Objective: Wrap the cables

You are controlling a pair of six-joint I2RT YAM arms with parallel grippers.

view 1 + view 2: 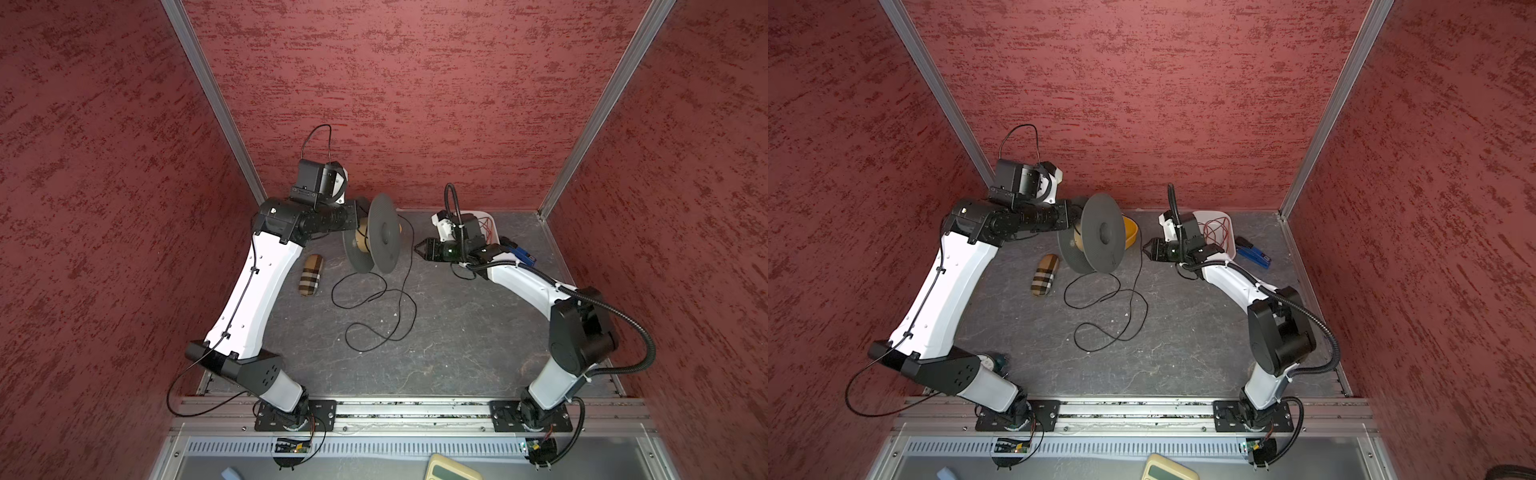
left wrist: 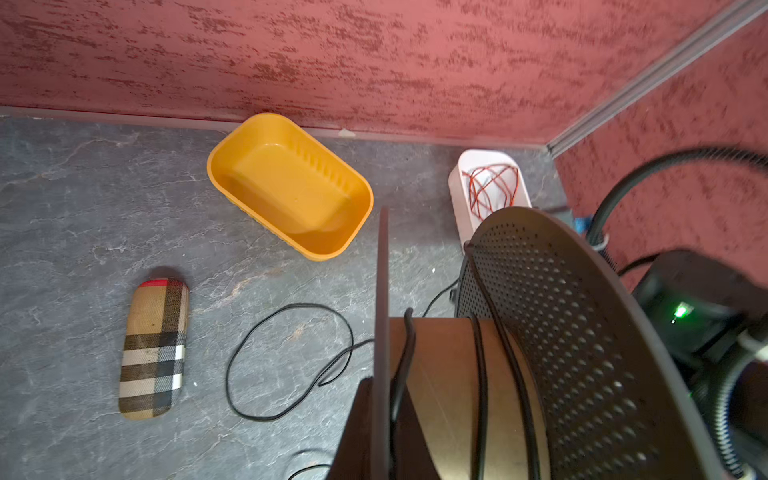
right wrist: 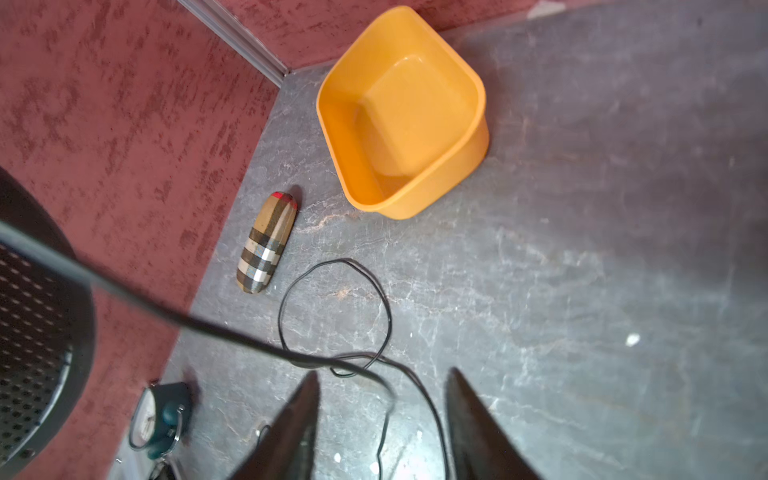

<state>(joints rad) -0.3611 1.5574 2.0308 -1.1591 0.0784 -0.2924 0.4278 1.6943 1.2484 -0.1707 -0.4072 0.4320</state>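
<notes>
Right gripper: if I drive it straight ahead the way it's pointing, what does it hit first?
Probably the black cable, which hangs just ahead of the open right gripper. Behind the cable is the flange of the grey spool. The depth between them is unclear.

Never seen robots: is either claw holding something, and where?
Left gripper clamps the grey perforated plastic spool by one flange's rim; right gripper is open, holding nothing.

The spool is found near the back of the bench, the case left of it, the tub behind it; the cable is looped before it.
</notes>
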